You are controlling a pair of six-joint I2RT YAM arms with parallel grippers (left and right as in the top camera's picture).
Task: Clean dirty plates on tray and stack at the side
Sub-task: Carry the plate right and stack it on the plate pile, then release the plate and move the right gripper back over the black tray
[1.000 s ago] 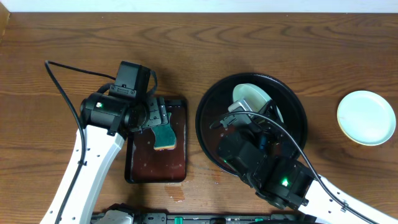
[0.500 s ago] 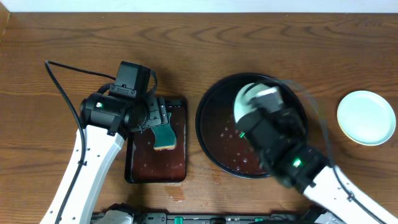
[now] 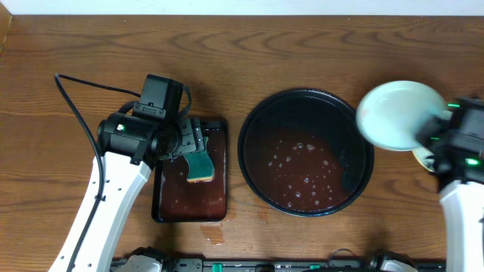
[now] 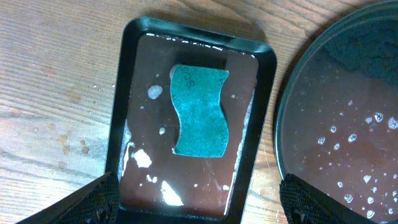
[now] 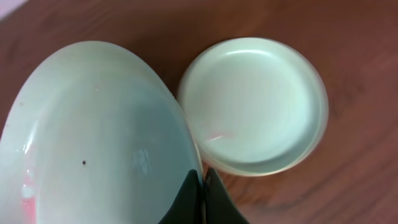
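My right gripper (image 5: 200,186) is shut on the rim of a pale mint plate (image 3: 397,113), held in the air past the right edge of the round black tray (image 3: 253,113). The held plate (image 5: 93,137) has a faint red smear at its lower left. Below it a second pale plate (image 5: 255,102) lies on the bare wood; overhead it is mostly hidden by the right arm (image 3: 461,143). The tray holds only wet droplets. My left gripper (image 4: 199,208) is open above the green sponge (image 4: 199,112).
The sponge (image 3: 200,165) lies in a rectangular dark tray (image 3: 166,204) with water, left of the round tray (image 4: 292,93). A black cable (image 3: 76,98) runs over the left of the table. A small wet patch (image 3: 215,236) shows near the front edge.
My right arm lifted the plate out of the round tray and swung it right, over the plate on the table. The left arm and sponge have not moved.
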